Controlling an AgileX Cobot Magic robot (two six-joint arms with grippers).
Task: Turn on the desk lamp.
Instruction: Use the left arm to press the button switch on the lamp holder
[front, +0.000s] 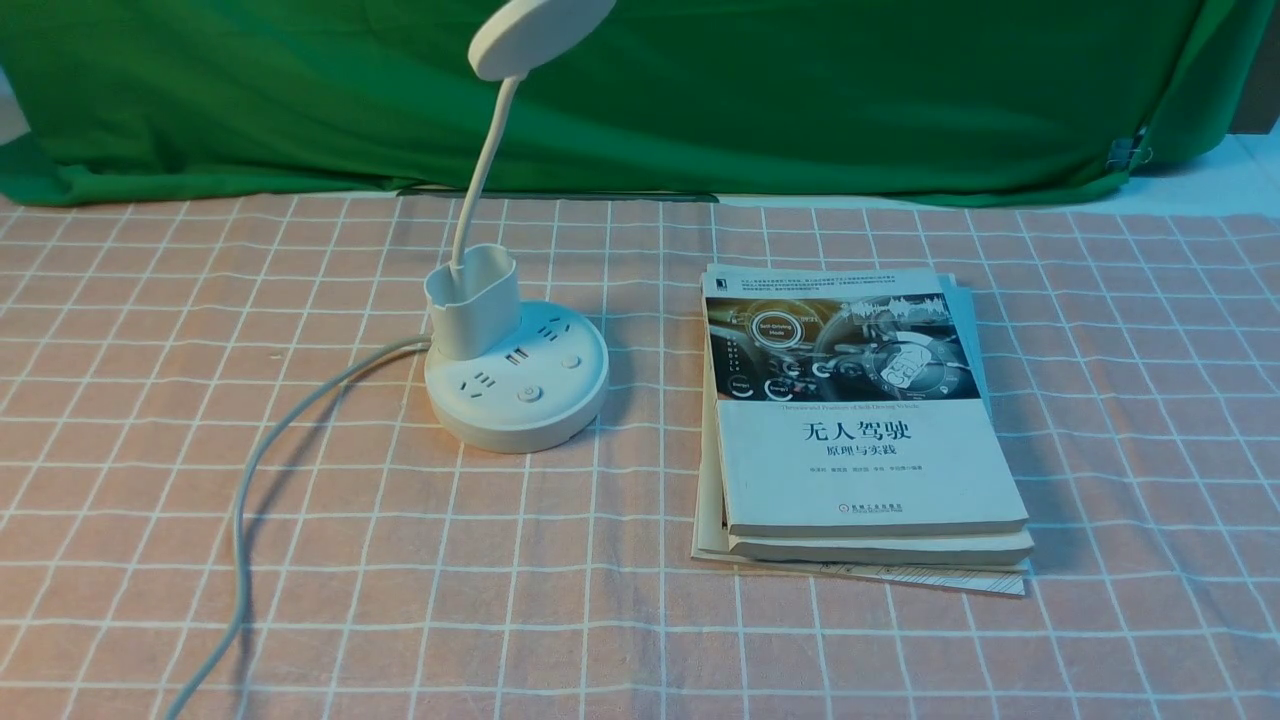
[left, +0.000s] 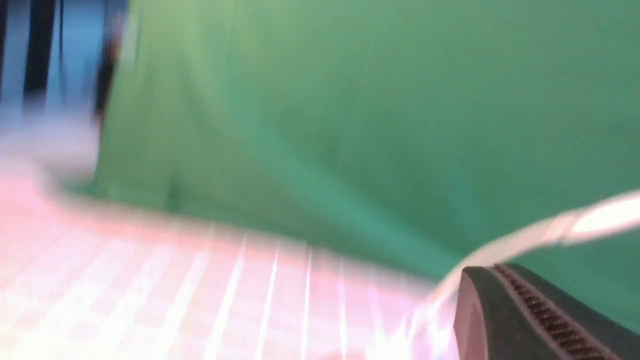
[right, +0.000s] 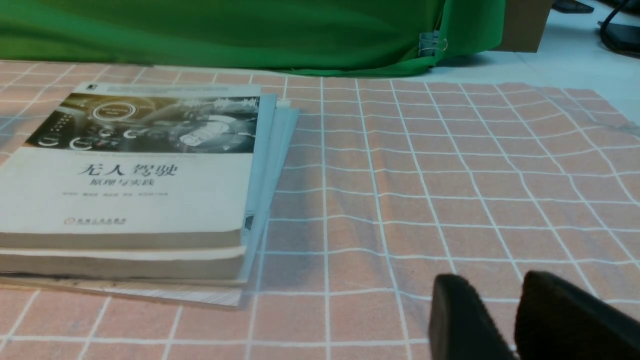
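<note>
The white desk lamp stands left of centre in the front view, unlit. Its round base (front: 515, 385) bears sockets and a round button (front: 529, 394). The oval pen cup (front: 472, 310) rises at the base's back, the thin neck (front: 485, 170) bends up to the disc head (front: 540, 35), and the grey cord (front: 250, 480) trails off to the near left. Neither gripper shows in the front view. In the blurred left wrist view my left gripper (left: 500, 280) looks shut and empty, with the lamp's neck (left: 505, 245) beyond it. My right gripper (right: 500, 287) is empty, with a narrow gap between its tips, low over the cloth.
A stack of books (front: 860, 420) lies right of the lamp, and also shows in the right wrist view (right: 135, 175). A pink checked tablecloth (front: 1100, 400) covers the table. A green cloth backdrop (front: 800, 90) hangs along the far edge.
</note>
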